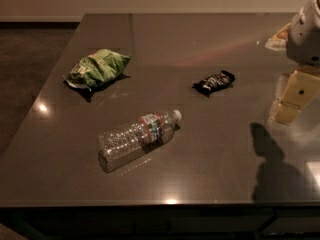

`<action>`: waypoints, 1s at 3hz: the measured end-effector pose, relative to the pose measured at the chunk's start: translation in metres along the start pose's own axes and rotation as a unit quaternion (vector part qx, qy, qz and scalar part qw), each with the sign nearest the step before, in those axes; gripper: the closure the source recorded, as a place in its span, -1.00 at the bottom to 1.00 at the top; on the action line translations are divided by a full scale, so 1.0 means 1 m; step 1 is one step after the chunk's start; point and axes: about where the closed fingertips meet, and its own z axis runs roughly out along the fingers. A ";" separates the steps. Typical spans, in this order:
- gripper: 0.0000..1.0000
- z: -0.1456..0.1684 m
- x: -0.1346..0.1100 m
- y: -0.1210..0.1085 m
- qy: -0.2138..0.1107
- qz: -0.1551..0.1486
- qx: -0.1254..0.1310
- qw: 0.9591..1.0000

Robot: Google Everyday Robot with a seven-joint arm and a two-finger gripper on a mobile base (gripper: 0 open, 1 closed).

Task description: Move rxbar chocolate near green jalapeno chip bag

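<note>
The rxbar chocolate, a small black wrapper with white lettering, lies flat on the dark table right of the middle. The green jalapeno chip bag, crumpled and puffy, lies at the left, well apart from the bar. My gripper hangs at the right edge of the view, pointing down well above the table. It is to the right of the bar and a little nearer the front, and it holds nothing. Its shadow falls on the table in front of it.
A clear plastic water bottle with a red-green label lies on its side near the front, between bag and bar. One finger of my gripper shows at the back right, partly hidden by my arm. The dark table ends at the front and left.
</note>
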 end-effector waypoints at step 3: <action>-1.00 0.052 -0.046 -0.072 -0.026 -0.067 -0.023 0.997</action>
